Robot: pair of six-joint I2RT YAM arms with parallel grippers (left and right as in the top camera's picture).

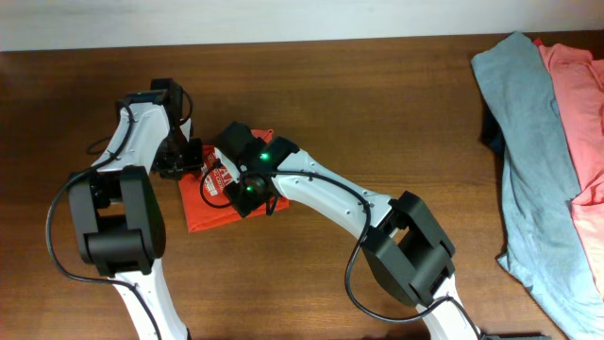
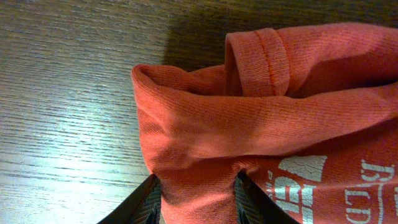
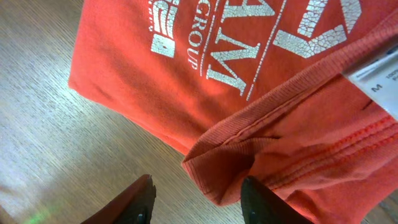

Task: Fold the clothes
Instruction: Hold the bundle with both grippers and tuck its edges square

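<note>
orange-red T-shirt (image 1: pixel 201 213): folded small on the bench (image 1: pixel 377 94), between both arms.
left hand (image 2: pixel 196 194): part open around a gathered fold of it.
right hand (image 3: pixel 198 186): fingers apart, straddling its stitched edge, not pinching.
grey T-shirt (image 1: pixel 524 142), salmon-pink T-shirt (image 1: pixel 578 94): spread out, overlapping, at the bench's right end.

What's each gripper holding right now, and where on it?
Left gripper is part open around a bunched fold of the orange-red shirt; right gripper straddles its hem, not yet closed.
</note>
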